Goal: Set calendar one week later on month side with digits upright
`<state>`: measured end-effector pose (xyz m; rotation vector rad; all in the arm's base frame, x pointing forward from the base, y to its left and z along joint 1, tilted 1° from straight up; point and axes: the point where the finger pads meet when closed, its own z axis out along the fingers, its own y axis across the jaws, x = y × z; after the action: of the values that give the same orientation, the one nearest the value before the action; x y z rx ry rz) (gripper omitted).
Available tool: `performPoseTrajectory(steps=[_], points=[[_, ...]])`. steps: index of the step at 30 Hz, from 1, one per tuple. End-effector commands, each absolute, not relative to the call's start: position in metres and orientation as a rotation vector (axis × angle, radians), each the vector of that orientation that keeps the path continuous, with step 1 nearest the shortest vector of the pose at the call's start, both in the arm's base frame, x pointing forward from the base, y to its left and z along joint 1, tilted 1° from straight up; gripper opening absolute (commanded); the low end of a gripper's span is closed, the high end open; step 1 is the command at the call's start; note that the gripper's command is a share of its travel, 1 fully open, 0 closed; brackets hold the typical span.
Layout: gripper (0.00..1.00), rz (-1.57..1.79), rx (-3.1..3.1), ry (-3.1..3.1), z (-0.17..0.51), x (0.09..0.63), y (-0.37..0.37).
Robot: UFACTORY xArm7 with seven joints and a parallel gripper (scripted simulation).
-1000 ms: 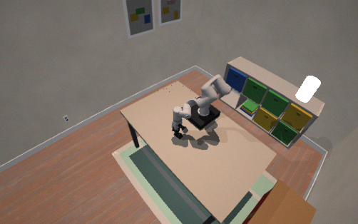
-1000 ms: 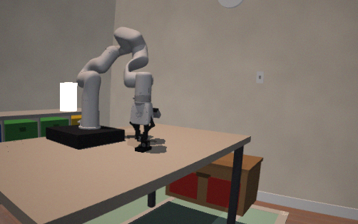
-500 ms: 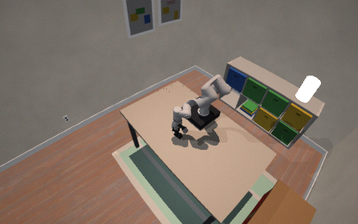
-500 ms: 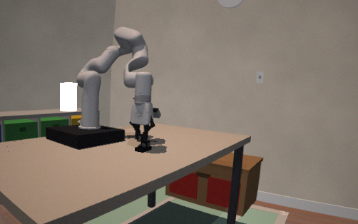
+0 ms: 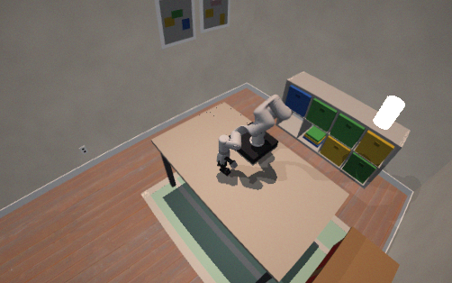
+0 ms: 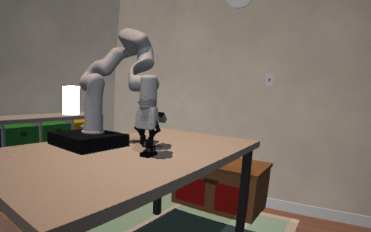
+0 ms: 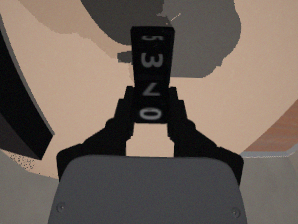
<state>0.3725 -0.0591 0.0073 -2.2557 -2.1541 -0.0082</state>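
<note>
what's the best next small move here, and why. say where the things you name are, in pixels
I'd keep the gripper [image 5: 227,167] [image 6: 148,142] [image 7: 151,97] shut on the near cube [image 7: 151,104] and ease it down slightly. Its fingers flank that cube closely, and the wrist view shows digits at two different heights, so the cubes don't look level side by side. Whether either touches the tray's floor, I can't tell.
</note>
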Motion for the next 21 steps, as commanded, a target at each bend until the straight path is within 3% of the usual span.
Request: performPoseTrajectory(steps=[1,21], points=[[0.29,-0.011,-2.258,-2.155,0.006,0.374,-0.059],[0.29,-0.011,-2.258,-2.155,-0.009,0.374,-0.059]])
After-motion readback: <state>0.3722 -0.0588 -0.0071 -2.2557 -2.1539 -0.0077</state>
